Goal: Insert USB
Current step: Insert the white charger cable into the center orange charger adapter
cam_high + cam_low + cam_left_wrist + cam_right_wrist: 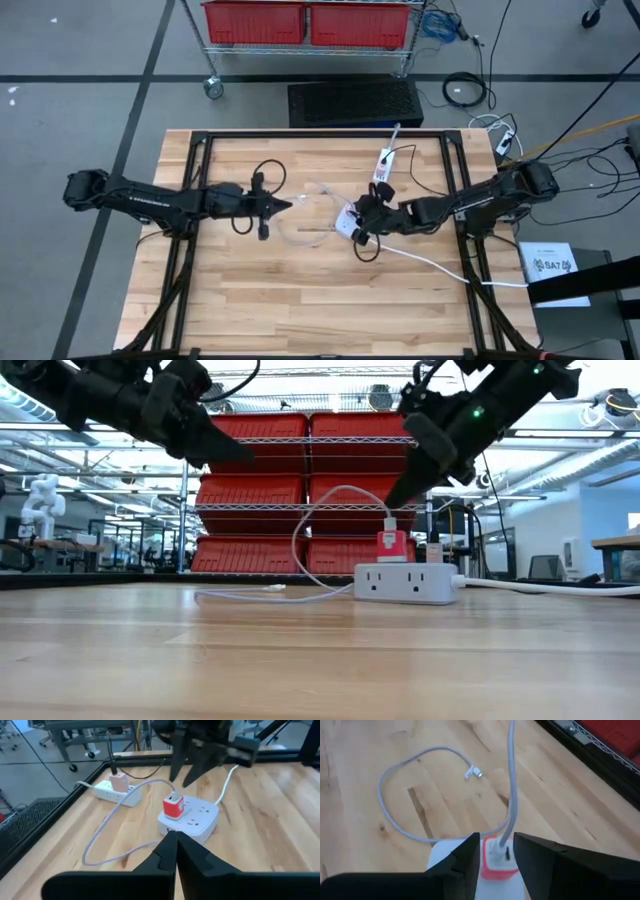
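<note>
A white power strip (405,582) lies flat on the wooden table. A red charger (495,862) stands plugged into its top, and a white USB cable (510,795) is plugged into the charger. The cable loops across the table to its free connector end (472,771). My right gripper (495,850) is open just above the charger, one finger on either side of the cable's plug, touching nothing. My left gripper (172,845) is shut and hovers left of the strip, well above the table (225,450), pointing at the charger (173,806).
A second white power strip (117,792) with a pink charger (119,781) lies toward the far edge, its cords running off the table. The near half of the table is bare wood (300,300). A black frame (300,135) borders the tabletop. Red bins (305,20) sit on a rack beyond.
</note>
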{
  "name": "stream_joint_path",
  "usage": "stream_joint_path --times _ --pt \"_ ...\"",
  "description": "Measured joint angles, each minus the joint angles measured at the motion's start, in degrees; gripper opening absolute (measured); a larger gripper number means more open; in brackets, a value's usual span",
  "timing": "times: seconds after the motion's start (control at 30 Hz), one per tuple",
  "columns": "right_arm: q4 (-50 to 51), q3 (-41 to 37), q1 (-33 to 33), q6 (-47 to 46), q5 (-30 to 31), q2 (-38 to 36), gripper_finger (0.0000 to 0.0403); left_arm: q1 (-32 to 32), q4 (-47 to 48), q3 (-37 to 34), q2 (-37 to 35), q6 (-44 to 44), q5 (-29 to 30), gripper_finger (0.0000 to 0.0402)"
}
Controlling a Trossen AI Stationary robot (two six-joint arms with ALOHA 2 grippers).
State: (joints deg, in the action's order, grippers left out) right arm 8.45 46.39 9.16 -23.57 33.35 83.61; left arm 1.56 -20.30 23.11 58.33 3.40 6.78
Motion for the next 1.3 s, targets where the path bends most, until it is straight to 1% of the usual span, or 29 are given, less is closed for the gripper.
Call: stream_joint_path --times 0.07,0.17,0.23,0.3,0.43,0.47,0.7,1.0,1.3 --pt "-0.08 0.02 -0.91 1.16 -0.97 -0.22 0.0111 0.02 -0.56 0.00 0.00 0.02 -0.52 0.0018" --pt "0.11 0.02 -2.58 1.70 -5.86 0.02 0.0109 0.02 -0.87 0.00 0.00 0.30 -0.65 0.0019" --pt "0.36 0.02 -3.26 1.66 -7.40 0.60 0.0102 -0.02 -0.78 0.00 0.00 0.31 -0.67 0.0019" --pt "0.92 0.00 -3.57 1.61 -7.62 0.93 0.0085 -0.02 -0.79 0.00 0.00 0.31 -0.67 0.0020" --pt "1.81 0.04 -3.54 0.12 -7.56 1.53 0.0021 -0.02 -0.66 0.00 0.00 0.31 -0.67 0.0020" --pt "2.09 0.05 -3.25 -0.32 -7.50 1.72 0.0013 0.02 -0.50 0.00 0.00 0.31 -0.67 0.0020" --pt "2.45 0.28 -1.82 -3.57 -5.97 3.36 0.0005 0.02 -0.19 0.00 0.00 0.28 -0.65 0.0020" --pt "2.42 0.48 -1.15 -7.38 -4.37 7.44 0.0002 -0.02 0.07 0.00 0.00 0.34 -0.63 0.0020" --pt "-0.14 0.66 -0.36 -10.58 -2.56 11.22 0.0001 -0.02 0.36 0.00 0.00 0.44 -0.61 0.0020"
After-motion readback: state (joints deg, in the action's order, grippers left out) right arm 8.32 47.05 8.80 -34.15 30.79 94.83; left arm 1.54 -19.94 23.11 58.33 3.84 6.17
